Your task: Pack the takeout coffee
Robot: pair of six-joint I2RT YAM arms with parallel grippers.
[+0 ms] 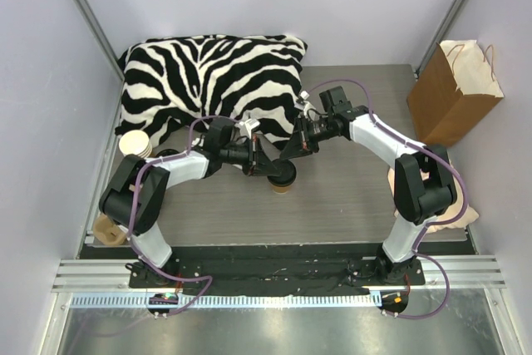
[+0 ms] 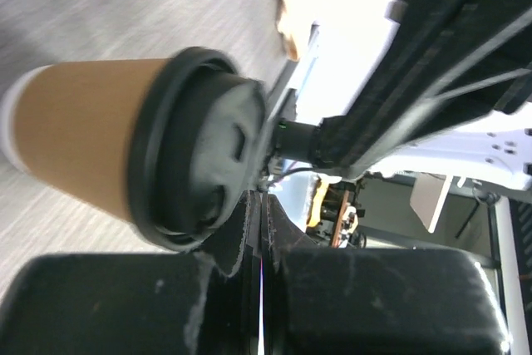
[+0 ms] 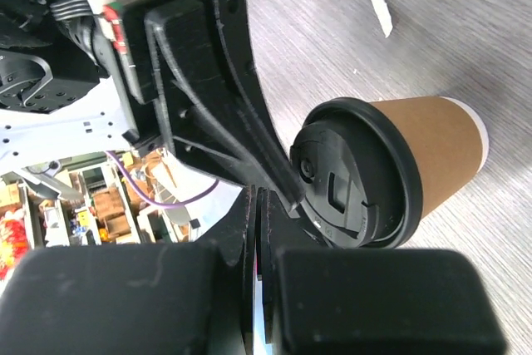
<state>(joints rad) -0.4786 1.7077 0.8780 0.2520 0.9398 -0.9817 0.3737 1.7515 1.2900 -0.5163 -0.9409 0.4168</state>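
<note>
The takeout coffee is a brown paper cup with a black lid, standing on the table between the two arms. My left gripper is shut, with its tips at the lid's left edge. My right gripper is shut, with its tips at the lid's far right edge. In the left wrist view the shut gripper is beside the lid on the cup. In the right wrist view the shut gripper sits next to the lid, and the left gripper's fingers touch the lid's rim.
A brown paper bag stands open at the far right. A zebra-print pillow lies at the back. A stack of lidless cups stands at the left, and a tan object lies near the left arm's base.
</note>
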